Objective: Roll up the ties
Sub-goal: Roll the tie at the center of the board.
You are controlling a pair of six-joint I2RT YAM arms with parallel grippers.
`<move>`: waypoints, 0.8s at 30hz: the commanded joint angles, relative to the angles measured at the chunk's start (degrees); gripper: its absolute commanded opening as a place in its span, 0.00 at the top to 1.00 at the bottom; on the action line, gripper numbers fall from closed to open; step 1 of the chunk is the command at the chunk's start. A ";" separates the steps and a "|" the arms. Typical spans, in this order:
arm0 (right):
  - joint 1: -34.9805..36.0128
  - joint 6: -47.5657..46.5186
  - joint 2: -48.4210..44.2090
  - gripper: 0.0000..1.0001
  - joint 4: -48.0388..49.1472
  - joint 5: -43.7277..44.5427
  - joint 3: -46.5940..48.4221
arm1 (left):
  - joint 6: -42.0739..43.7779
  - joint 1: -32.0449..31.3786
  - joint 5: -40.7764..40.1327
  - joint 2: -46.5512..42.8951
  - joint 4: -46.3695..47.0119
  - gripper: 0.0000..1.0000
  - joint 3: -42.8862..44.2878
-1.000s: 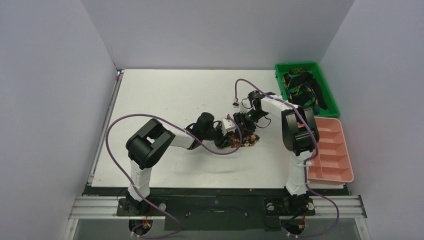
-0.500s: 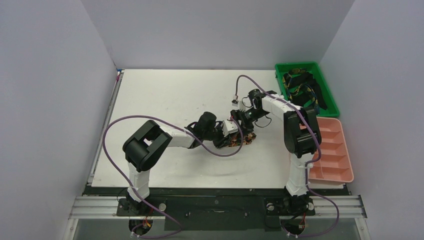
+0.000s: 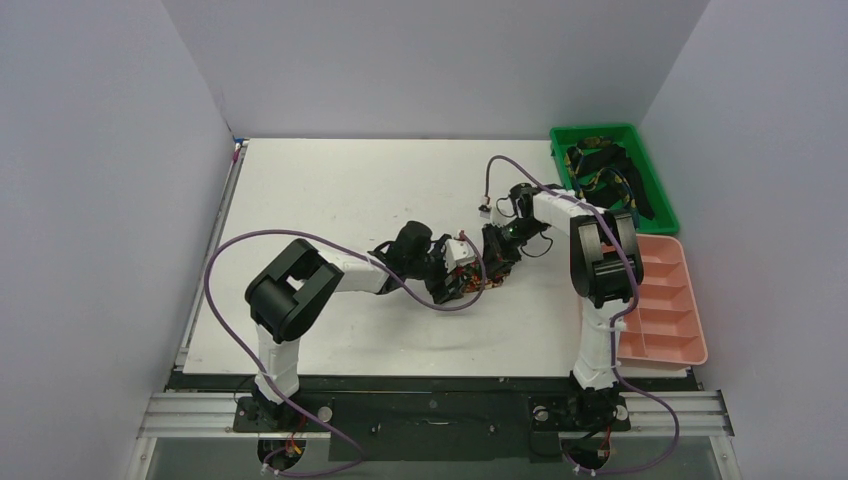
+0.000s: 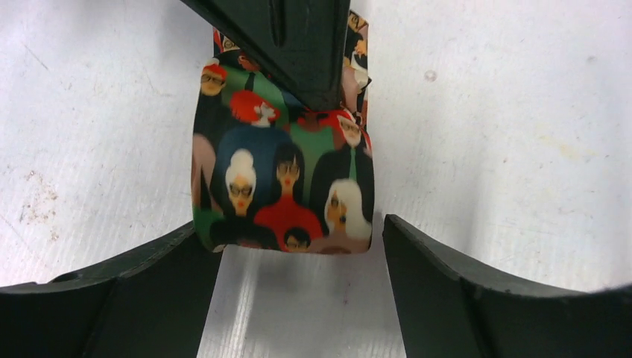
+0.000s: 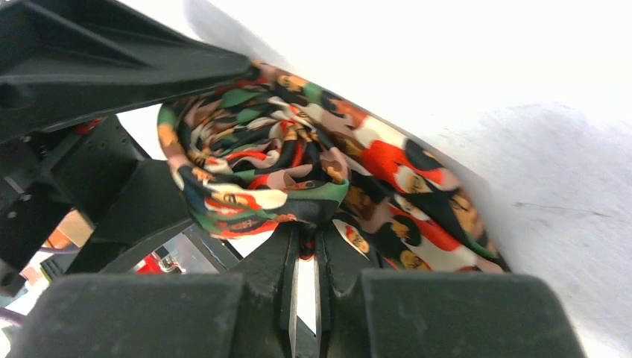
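Note:
A tie with a print of cartoon faces in red, green and white lies wound into a compact roll on the white table. My left gripper is open, with a black finger on each side of the roll's near end. My right gripper is shut on a fold at the centre of the rolled tie, and its dark finger presses onto the roll from the far side. In the top view both grippers, left and right, meet over the tie at mid-table. More ties lie in the bin.
A green bin holding dark patterned ties stands at the back right. In front of it is a pink compartment tray. Purple cables loop over both arms. White walls enclose the table.
My left gripper has opened and let go of the roll. My right gripper opened, then shut on the roll's centre. The tie has drawn into a tighter bundle between the grippers.

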 commanded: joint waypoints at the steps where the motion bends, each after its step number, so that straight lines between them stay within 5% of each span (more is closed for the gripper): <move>1: -1.05 -1.30 3.84 1.00 0.90 10.92 0.11 | -2.64 0.43 5.86 -1.43 4.33 0.24 1.86; 12: 0.33 -5.63 8.97 1.00 -3.22 13.84 3.71 | -3.92 -0.88 7.48 3.80 8.77 0.18 7.31; 18: 1.90 -8.36 8.90 1.00 -5.02 10.58 3.86 | -0.38 -1.20 6.81 5.63 4.68 0.31 6.94; 24: 2.10 -9.69 10.32 1.00 -5.77 9.32 5.06 | -1.45 -0.72 9.89 3.89 7.73 0.25 2.44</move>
